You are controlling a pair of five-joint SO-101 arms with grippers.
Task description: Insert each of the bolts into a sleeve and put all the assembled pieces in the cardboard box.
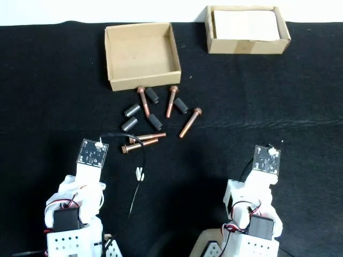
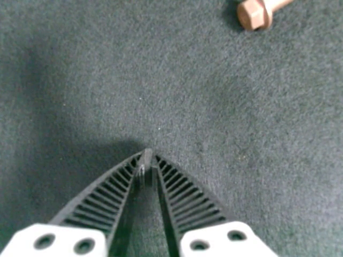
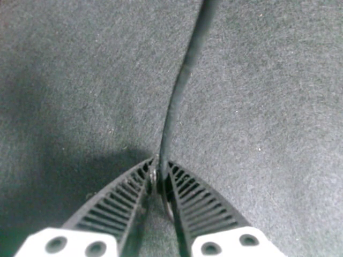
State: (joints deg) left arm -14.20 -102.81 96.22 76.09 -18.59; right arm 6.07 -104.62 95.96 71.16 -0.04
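Seems not started yet. Open cardboard box (image 1: pixel 142 53) at the far side of the black table (image 1: pixel 53 107), with nothing inside. Then the left gripper (image 2: pixel 146 158): closed tip to tip over bare cloth, holding nothing. Also the right gripper (image 3: pixel 156 171): closed, with a black cable (image 3: pixel 185 80) running past its tips. Five copper bolts (image 1: pixel 190 122) scattered just in front of the box, each without a sleeve. Five black sleeves (image 1: pixel 155 122) loose among them. Remains everything: five insertions, then five placements.
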